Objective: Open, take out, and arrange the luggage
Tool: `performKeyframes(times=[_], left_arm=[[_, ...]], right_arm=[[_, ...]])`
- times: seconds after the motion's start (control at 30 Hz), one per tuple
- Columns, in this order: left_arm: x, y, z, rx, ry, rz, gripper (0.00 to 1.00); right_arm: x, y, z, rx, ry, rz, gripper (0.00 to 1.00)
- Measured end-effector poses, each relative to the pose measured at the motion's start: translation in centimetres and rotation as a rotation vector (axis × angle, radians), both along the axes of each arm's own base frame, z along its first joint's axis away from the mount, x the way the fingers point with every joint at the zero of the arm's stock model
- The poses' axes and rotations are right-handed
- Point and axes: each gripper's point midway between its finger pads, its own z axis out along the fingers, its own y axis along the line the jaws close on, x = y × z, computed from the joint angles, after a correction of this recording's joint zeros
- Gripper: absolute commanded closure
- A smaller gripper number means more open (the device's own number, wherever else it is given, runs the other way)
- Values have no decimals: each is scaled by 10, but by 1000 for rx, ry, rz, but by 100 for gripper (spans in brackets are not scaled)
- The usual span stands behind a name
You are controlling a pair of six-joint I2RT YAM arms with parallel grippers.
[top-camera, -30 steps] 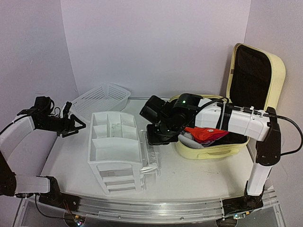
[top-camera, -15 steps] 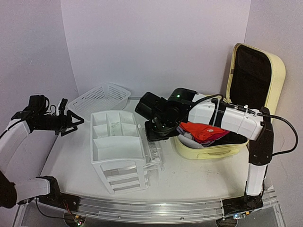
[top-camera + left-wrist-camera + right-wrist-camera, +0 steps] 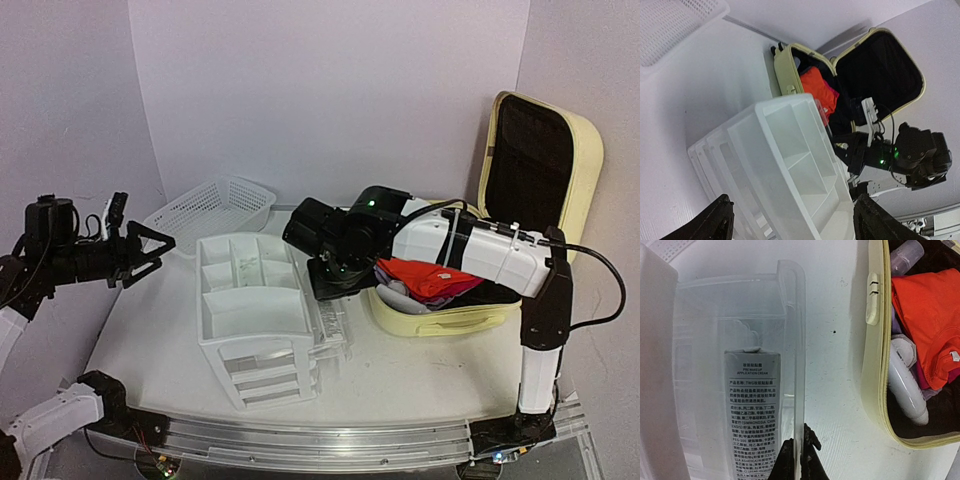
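Top view first. There's just one luggage (image 3: 440,320), sitting at the right back of the worktop (image 3: 400,370) with its lid thrown open and standing upright. My guess is the hard shell is stiff, smooth and rounded, so thin jaws would slide off the corners. I'd grab the rim of the lower half instead. It's packed and on casters, so I'd expect some weight and maybe some rolling. Also here are one drawer organizer (image 3: 250,310) in the middle and one mesh basket (image 3: 210,210) behind it to the left. The left gripper (image 3: 152,255) hangs out at the left with its jaws spread wide and nothing in them.

Left wrist view: the left gripper (image 3: 792,200) has its jaws wide apart over the drawer organizer (image 3: 790,150). The luggage (image 3: 785,70) is beyond it, with one red garment (image 3: 815,90) on top. That looks soft, so pinch a fold.

Right wrist view: the right gripper (image 3: 801,452) has its jaws pressed together, and they look to be nipping the thin side wall of one clear drawer (image 3: 790,315). One cream box (image 3: 752,405) is lying inside it. The luggage (image 3: 875,340) is just to the right. Inside I count the red garment (image 3: 925,325), one white tube (image 3: 905,385) and one clear bottle (image 3: 905,260). The rest is buried.
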Motion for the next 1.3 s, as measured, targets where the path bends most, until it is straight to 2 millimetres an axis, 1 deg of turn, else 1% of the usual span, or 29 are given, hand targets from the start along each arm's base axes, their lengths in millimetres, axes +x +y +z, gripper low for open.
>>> performKeyframes(times=[0.1, 0.17, 0.3, 0.33, 0.4, 0.47, 0.57, 0.7, 0.87, 1.0, 1.3], left_arm=[[-7, -21, -15, 69, 49, -53, 19], [-14, -36, -30, 134, 88, -85, 20], [-29, -63, -59, 286, 133, -133, 30], [-31, -68, -65, 326, 142, -134, 34], [-29, -75, -70, 374, 141, -130, 41], [-24, -77, -75, 420, 137, -109, 47], [-15, -76, -80, 471, 128, -70, 50], [-6, -73, -81, 511, 115, -28, 52], [1, -73, -79, 536, 103, -1, 53], [5, -73, -78, 549, 92, 9, 54], [9, -73, -77, 559, 88, 27, 56]], right_arm=[[0, 0, 0, 0, 0, 1, 100], [0, 0, 0, -1, -1, 3, 100], [0, 0, 0, -1, -1, 4, 100], [0, 0, 0, -1, -2, 4, 100], [1, 0, 0, -4, -5, 3, 100], [2, -1, 1, -6, -11, 1, 100], [5, -1, 2, -5, -23, -5, 100], [9, -3, 1, 1, -41, -18, 100], [11, -13, -6, 7, -40, -48, 100], [14, -22, -5, 6, -39, -63, 100], [15, -24, -5, 32, -34, -91, 100]])
